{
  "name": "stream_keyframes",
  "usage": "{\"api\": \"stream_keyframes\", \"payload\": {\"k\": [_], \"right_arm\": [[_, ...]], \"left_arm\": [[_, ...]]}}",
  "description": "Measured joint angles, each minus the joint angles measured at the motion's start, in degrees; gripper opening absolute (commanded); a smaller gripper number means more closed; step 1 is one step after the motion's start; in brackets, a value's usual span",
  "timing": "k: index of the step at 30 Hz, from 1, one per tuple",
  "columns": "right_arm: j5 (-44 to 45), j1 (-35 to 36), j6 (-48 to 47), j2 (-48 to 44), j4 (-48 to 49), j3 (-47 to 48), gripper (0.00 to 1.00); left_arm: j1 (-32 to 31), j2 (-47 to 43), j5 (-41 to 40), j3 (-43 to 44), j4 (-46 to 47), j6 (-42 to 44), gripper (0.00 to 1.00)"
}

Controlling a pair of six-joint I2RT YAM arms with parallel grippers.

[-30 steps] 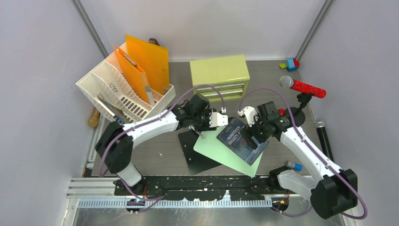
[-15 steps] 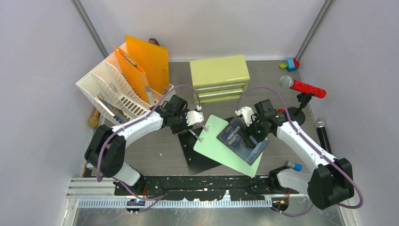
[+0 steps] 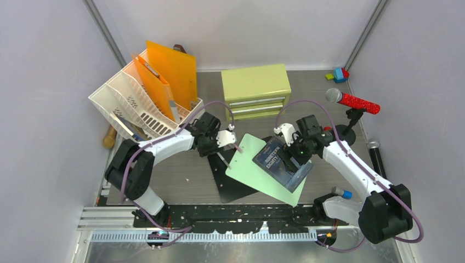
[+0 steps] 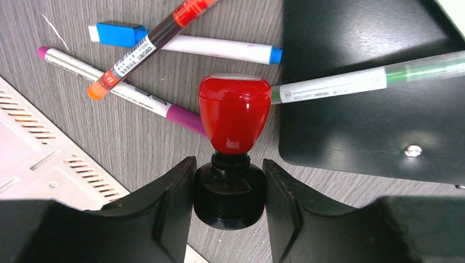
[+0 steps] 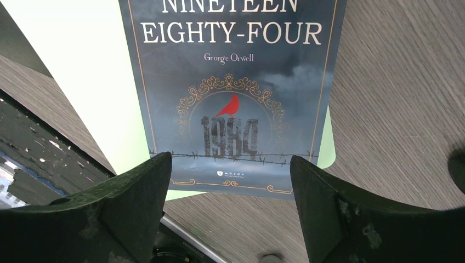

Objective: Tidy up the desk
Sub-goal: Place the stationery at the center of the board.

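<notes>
1. The desk (image 3: 312, 87) lies flat under both arms and fills the floor between the walls. Most of the clutter sits in its middle.
2. My left gripper (image 4: 227, 164) is open around the stamp (image 4: 234, 112), at its round black base. That base is smooth, so I think the stamp could twist or slip out if I close fast.
3. The pens (image 4: 109, 82) lie right by the stamp, and one looks tucked under its red top. A low sideways move could knock them rolling, so I would go up first.
4. The black board (image 4: 356, 126) is just beside the stamp, and a finger could catch its edge.
5. My right gripper (image 5: 230, 161) is spread wide and holds nothing. It hangs over the near end of the book (image 5: 230, 82).
6. The book is wider than the gap. A bad close could shove it along the green sheet (image 5: 82, 66) – that sheet looks slippery.
7. The two arms are near each other, so they could bump.
8. Room: bare wood lies near the rail (image 3: 219, 211), in front of the left arm, and also right of the cabinet (image 3: 255, 82).
9. The rack (image 3: 137, 104) crowds the left.
</notes>
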Motion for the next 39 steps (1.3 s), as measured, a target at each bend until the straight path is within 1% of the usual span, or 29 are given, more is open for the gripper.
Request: {"api": "stream_keyframes", "payload": {"k": [6, 12, 17, 18, 19, 20, 21, 26, 29, 32, 35, 39], "right_arm": [[-0.09, 0.00, -0.24, 0.00, 0.02, 0.00, 0.85], [-0.09, 0.00, -0.37, 0.00, 0.00, 0.00, 0.86], [0.07, 0.00, -0.79, 0.02, -0.42, 0.00, 0.87], [0.31, 0.00, -0.87, 0.04, -0.61, 0.02, 0.87], [0.59, 0.00, -1.01, 0.13, -0.76, 0.02, 0.87], [0.90, 0.00, -1.14, 0.24, -0.87, 0.02, 0.88], [1.20, 0.00, -1.29, 0.37, -0.90, 0.02, 0.88], [3.06, 0.00, -2.47, 1.46, -1.25, 0.02, 0.88], [4.87, 0.00, -3.96, 1.64, -1.33, -0.04, 0.88], [6.78, 0.00, -6.01, 0.87, -1.66, -1.01, 0.88], [8.15, -0.02, -8.50, -1.53, -3.54, -2.29, 0.88], [9.53, -0.04, -12.55, -6.01, -7.08, -3.23, 0.88]], "left_arm": [[0.48, 2.45, -3.52, -0.09, 1.95, -0.24, 0.54], [0.76, 4.33, -5.27, -0.09, 3.63, -1.01, 0.65], [0.81, 4.00, -5.35, -0.07, 4.42, -1.97, 0.80], [0.83, 3.76, -4.96, -0.07, 4.24, -2.49, 0.84], [0.85, 3.39, -4.44, -0.04, 3.89, -3.02, 0.90], [0.85, 2.84, -3.69, 0.13, 3.37, -3.48, 0.94], [0.85, 2.27, -3.04, 0.44, 2.80, -3.96, 0.95], [0.48, -1.14, 3.93, 5.44, -0.96, -8.74, 0.95], [-0.24, -2.12, 10.14, 9.33, -2.25, -12.44, 0.95], [-1.33, -1.20, 16.65, 13.18, -3.10, -17.05, 0.94], [-2.36, 3.13, 23.28, 18.67, -3.69, -22.93, 0.93], [-3.37, 12.39, 30.86, 26.18, -3.58, -30.42, 0.92]]}}
